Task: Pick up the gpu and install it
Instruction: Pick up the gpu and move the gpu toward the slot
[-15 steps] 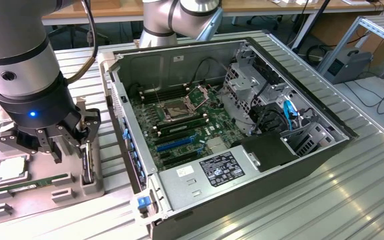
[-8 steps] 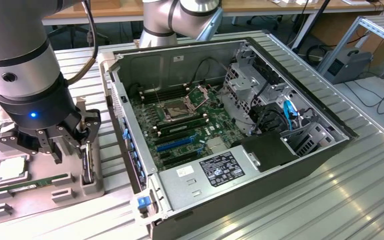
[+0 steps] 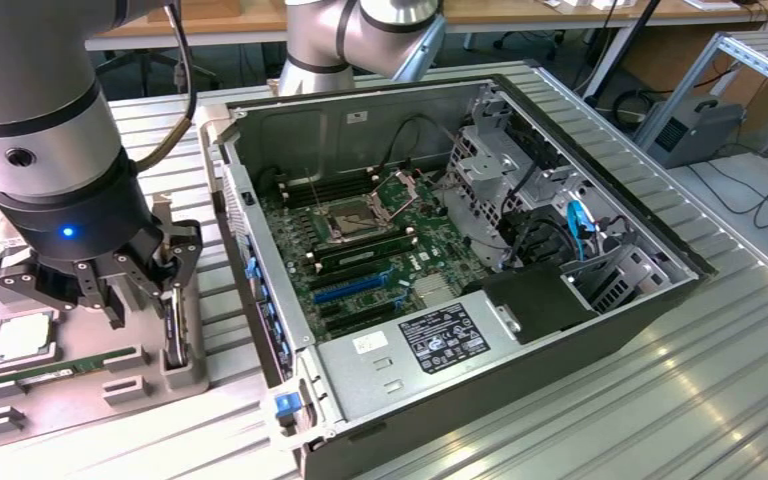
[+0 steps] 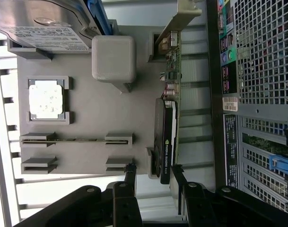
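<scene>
Gpu (image 4: 165, 137) stands on edge in the grey holder (image 4: 87, 118), so the gripper (image 4: 153, 174), jaws part open, fits on both sides; contact seems not made yet.

the gpu (image 4: 165, 137) stands on edge in the grey tray (image 4: 87, 109), the gripper (image 4: 152, 169) spread astride its end: one finger (image 4: 130, 175) over bare tray, the other (image 4: 177, 177) in the narrow lane between the card and the computer case (image 4: 257, 56) wall. toward the card's bracket end a raised grey block (image 4: 114, 59) and the hard drive (image 4: 44, 23) crowd the tray, while the stretch beside its middle lies flat and free. the case is open from above, its blue slots (image 3: 353, 285) bare between side wall, power supply (image 3: 444, 340) and drive cage (image 3: 491, 170), with cables (image 3: 574, 225) strung by the cage.
</scene>
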Robot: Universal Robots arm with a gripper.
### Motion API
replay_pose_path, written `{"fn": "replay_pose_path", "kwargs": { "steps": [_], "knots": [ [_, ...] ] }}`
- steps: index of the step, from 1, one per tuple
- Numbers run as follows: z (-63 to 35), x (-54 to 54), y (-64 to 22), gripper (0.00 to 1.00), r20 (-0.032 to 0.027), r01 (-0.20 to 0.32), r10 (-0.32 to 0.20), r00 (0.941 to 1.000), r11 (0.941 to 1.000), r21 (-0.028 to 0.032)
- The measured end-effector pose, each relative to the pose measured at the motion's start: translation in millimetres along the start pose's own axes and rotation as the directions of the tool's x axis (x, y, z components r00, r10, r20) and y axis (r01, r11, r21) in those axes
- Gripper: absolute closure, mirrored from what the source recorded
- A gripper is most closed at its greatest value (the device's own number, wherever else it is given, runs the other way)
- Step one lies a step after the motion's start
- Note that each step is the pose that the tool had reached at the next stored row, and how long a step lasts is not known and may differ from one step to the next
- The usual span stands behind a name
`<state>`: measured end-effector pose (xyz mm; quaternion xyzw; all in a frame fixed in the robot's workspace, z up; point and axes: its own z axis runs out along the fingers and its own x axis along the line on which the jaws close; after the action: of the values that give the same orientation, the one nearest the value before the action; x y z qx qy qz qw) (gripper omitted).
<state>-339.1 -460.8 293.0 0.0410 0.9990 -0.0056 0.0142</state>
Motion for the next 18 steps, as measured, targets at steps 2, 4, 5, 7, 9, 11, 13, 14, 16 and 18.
{"fn": "replay_pose_path", "kwargs": {
  "steps": [2,4,5,7,9,11,13,14,16,18],
  "knots": [
    [0.5,0.0,0.0,0.58,0.0000,0.000,0.000,1.0000,1.0000,0.0000],
    [1.2,0.0,0.0,0.58,0.0000,0.000,0.000,1.0000,1.0000,0.0000],
    [1.5,0.1,0.0,0.58,0.0000,0.000,0.000,1.0000,1.0000,0.0000],
    [2.2,0.1,0.0,0.58,0.0000,0.000,0.000,1.0000,1.0000,0.0000],
    [2.8,0.1,0.0,0.58,0.0000,0.000,0.000,1.0000,1.0000,0.0000],
    [3.3,0.1,0.0,0.58,0.0000,0.000,0.000,1.0000,1.0000,0.0000],
    [3.7,0.1,0.0,0.58,0.0000,0.000,0.000,1.0000,1.0000,0.0000],
    [3.9,0.1,0.0,0.58,0.0000,0.000,0.000,1.0000,1.0000,0.0000],
    [4.2,0.1,0.0,0.58,-0.0001,0.000,0.000,1.0000,1.0000,0.0000],
    [4.7,0.1,0.0,0.58,0.0000,0.000,0.000,1.0000,1.0000,0.0000]
  ]
}}
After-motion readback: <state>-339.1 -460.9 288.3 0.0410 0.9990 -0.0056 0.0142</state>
